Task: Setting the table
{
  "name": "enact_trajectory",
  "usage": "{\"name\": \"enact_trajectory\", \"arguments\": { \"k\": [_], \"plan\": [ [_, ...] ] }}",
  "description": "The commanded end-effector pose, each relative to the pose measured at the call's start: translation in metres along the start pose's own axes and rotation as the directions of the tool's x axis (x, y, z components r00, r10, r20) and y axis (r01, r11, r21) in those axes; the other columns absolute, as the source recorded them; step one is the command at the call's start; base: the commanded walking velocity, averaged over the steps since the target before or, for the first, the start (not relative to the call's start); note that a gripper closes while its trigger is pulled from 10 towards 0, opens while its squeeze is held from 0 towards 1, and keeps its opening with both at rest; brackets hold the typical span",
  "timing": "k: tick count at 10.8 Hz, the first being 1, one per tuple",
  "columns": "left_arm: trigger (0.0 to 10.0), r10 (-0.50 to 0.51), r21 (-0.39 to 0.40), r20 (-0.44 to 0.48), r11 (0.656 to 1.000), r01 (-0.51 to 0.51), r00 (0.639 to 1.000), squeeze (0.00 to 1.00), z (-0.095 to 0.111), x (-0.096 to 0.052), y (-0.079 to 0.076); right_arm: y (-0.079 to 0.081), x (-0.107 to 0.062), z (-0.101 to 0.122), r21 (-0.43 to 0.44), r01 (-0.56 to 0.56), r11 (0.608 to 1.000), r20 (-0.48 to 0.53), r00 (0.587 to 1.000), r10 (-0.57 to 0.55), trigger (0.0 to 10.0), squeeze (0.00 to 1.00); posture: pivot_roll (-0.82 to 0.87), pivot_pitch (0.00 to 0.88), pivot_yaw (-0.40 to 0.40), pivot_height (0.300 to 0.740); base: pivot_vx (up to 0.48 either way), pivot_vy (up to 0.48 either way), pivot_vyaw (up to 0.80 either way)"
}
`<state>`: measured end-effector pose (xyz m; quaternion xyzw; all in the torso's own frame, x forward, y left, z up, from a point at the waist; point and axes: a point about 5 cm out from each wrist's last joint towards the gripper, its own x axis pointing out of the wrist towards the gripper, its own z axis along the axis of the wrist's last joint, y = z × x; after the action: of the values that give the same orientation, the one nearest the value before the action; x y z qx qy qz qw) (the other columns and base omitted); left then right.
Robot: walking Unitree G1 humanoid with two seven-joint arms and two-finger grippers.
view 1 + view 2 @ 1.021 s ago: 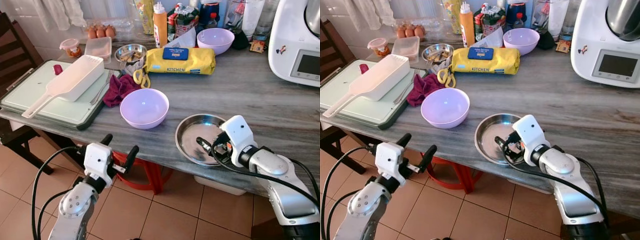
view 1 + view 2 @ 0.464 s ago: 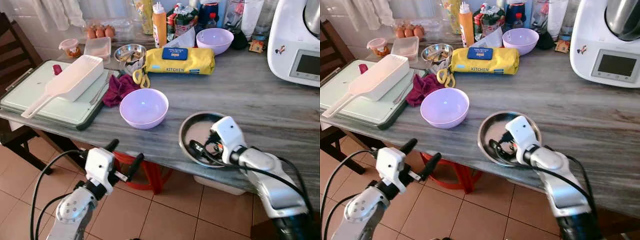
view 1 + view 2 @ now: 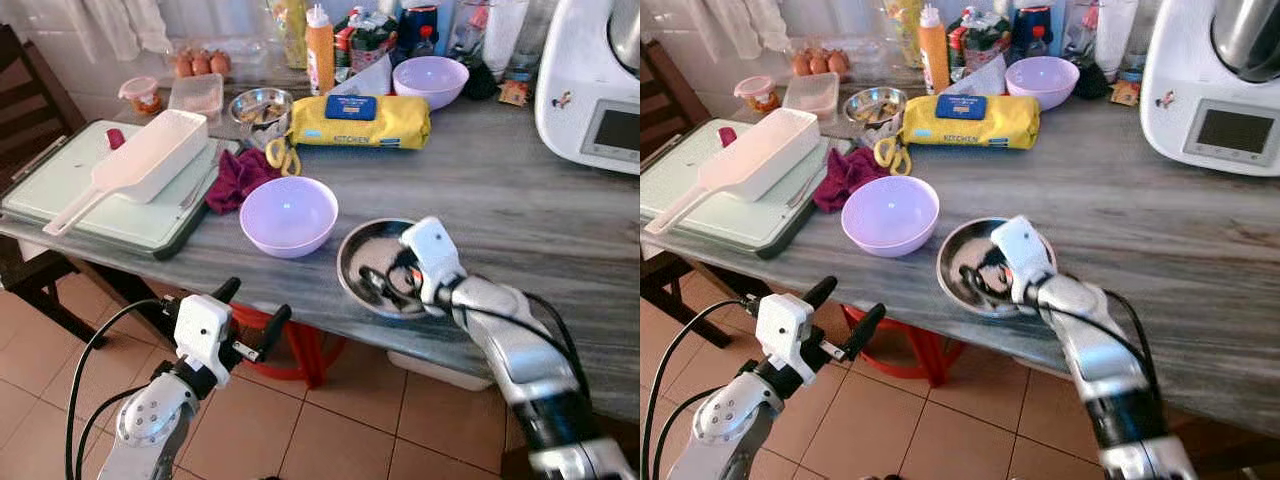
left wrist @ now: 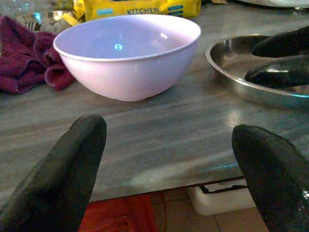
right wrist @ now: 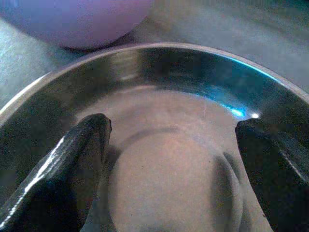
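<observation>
1. Two grippers in view. Right gripper [image 3: 378, 283] sits over the steel plate [image 3: 352, 262] at the table's [image 3: 520, 200] near edge; fingers [image 5: 72, 159] spread apart inside the dish, gripping nothing. Cannot tell if tips touch the metal.
2. Left gripper [image 3: 248, 310] hangs below the table edge, approx. 7 o'clock from the plate; fingers [image 4: 63, 179] wide apart, empty.
3. Lilac bowl [image 3: 288, 214] stands just beside the plate at 9 o'clock, not touching.
4. Second lilac bowl [image 3: 431, 80] is well apart at 12 o'clock, behind the yellow pack [image 3: 362, 120].
</observation>
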<state>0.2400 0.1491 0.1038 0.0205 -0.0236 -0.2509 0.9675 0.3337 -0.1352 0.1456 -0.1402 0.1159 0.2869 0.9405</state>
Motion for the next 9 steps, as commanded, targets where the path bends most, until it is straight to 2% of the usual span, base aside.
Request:
{"name": "enact_trajectory", "arguments": {
  "k": [1, 5, 9],
  "plan": [
    [10.0, 0.003, 0.007, -0.009, 1.000, -0.003, 1.000, 0.00, 0.000, -0.001, 0.001, 0.003, 0.009, 0.000, 0.001, -0.009, 1.000, -0.005, 1.000, 0.009, 10.0, 0.00, -0.14, 0.140, 0.082, 0.740, 0.000, 0.000, 0.00],
    [10.0, 0.004, 0.006, -0.014, 1.000, -0.004, 1.000, 0.00, 0.000, -0.001, -0.001, 0.007, 0.024, 0.008, 0.011, -0.030, 1.000, 0.017, 0.999, 0.029, 10.0, 0.00, -0.14, 0.147, 0.076, 0.740, 0.000, 0.000, 0.00],
    [10.0, 0.002, 0.005, -0.016, 1.000, -0.001, 1.000, 0.00, -0.001, -0.001, -0.002, 0.023, 0.038, 0.017, 0.008, -0.095, 0.995, 0.050, 0.994, 0.094, 10.0, 0.00, -0.13, 0.147, 0.079, 0.740, 0.000, 0.000, 0.00]
  ]
}}
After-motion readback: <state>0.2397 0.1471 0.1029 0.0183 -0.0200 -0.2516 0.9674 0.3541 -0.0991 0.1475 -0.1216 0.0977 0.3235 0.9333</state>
